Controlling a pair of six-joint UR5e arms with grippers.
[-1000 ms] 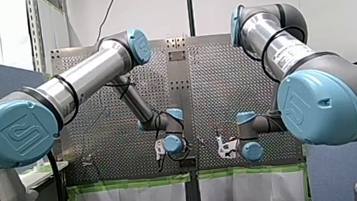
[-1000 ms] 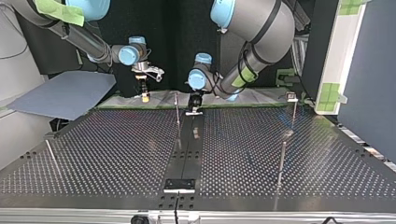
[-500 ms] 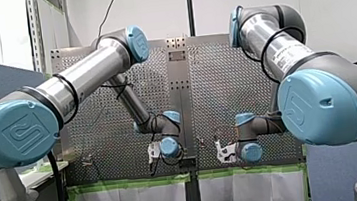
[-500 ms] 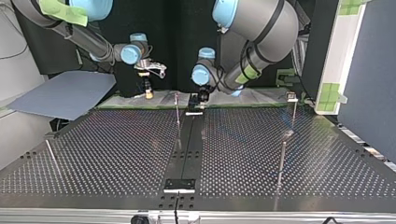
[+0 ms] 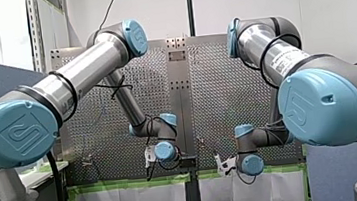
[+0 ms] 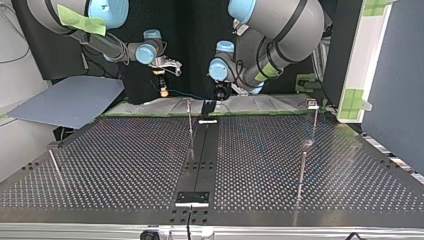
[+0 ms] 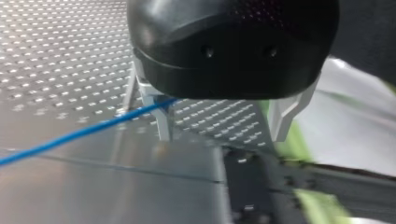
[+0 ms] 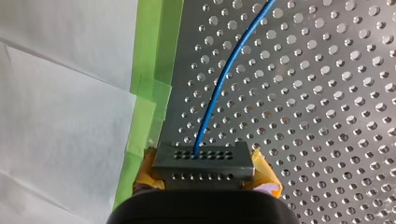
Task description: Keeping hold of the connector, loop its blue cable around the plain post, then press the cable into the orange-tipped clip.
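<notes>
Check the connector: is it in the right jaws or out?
In. The right wrist view shows the grey connector clamped between the yellow pads of the right gripper, with the blue cable leaving its front.
</notes>
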